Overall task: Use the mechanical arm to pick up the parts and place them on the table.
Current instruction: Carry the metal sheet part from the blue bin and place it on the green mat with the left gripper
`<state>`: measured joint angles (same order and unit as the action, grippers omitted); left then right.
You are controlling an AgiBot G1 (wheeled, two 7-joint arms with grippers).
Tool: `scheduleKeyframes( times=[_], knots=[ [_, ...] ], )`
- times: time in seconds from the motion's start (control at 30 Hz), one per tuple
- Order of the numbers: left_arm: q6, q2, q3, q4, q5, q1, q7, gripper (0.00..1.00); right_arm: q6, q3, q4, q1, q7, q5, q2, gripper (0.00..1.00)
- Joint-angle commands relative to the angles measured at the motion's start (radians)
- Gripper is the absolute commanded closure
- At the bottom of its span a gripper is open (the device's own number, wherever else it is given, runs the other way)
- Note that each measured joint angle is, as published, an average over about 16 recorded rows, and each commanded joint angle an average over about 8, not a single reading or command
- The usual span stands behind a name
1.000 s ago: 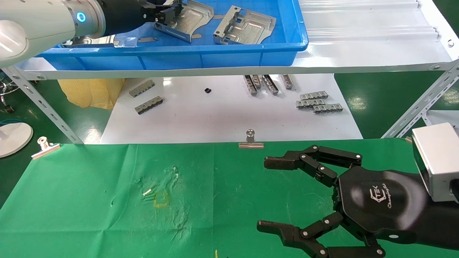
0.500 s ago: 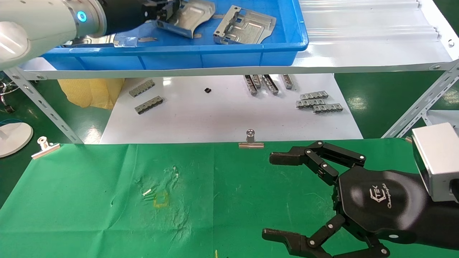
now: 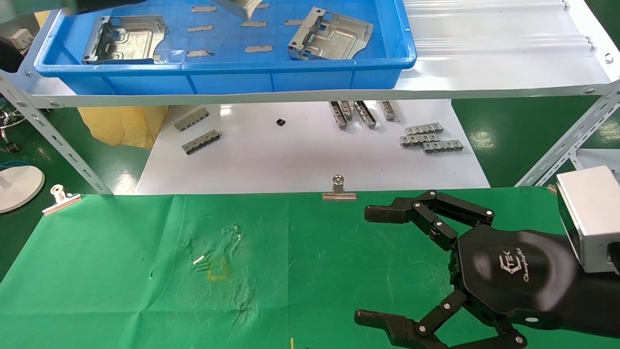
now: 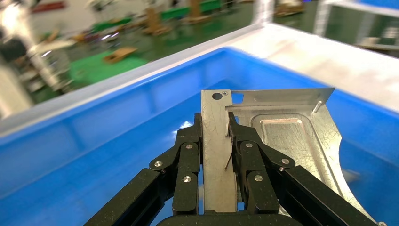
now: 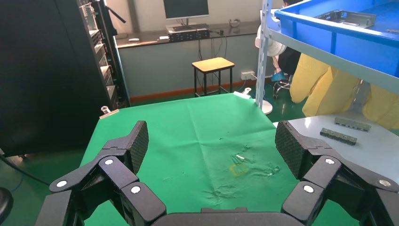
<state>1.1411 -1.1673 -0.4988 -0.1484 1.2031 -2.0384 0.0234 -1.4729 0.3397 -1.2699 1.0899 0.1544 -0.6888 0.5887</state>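
Note:
In the left wrist view my left gripper [image 4: 215, 136] is shut on the folded rim of a silvery stamped part [image 4: 287, 136], held above the blue bin [image 4: 84, 141]. In the head view only that part's lower edge [image 3: 240, 6] shows at the top; the left gripper itself is out of that view. Two more parts lie in the bin [image 3: 218, 80], one at the left [image 3: 127, 39] and one at the right [image 3: 330, 35]. My right gripper [image 3: 366, 265] is open and empty, well above the right side of the green table [image 3: 121, 271], also open in its wrist view [image 5: 211, 146].
The bin stands on a white ribbed shelf [image 3: 484, 43] with slanted metal legs [image 3: 53, 140]. Grey toothed strips [image 3: 201, 142] lie on the white board [image 3: 290, 160] below. Binder clips [image 3: 339, 190] hold the cloth's far edge. A yellow mark [image 3: 218, 271] is on the cloth.
My left gripper has lifted the part up out of the bin and left the head view, uncovering the part at the bin's left. My right gripper's fingers have spread a little wider.

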Motion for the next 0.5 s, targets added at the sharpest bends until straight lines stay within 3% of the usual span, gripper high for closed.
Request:
scheduleKeyframes(
  times=[0.03, 0.27, 0.5],
  knots=[
    [0.084, 0.034, 0.009, -0.010, -0.016, 0.004, -0.025, 1.00, 0.000, 0.000, 0.000, 0.000, 0.000, 0.000, 0.000, 0.00],
    [0.413, 0.137, 0.031, -0.069, -0.089, 0.062, -0.112, 1.00, 0.000, 0.000, 0.000, 0.000, 0.000, 0.000, 0.000, 0.00],
    [0.465, 0.264, -0.009, -0.271, -0.193, 0.218, -0.137, 1.00, 0.000, 0.000, 0.000, 0.000, 0.000, 0.000, 0.000, 0.00]
  ],
)
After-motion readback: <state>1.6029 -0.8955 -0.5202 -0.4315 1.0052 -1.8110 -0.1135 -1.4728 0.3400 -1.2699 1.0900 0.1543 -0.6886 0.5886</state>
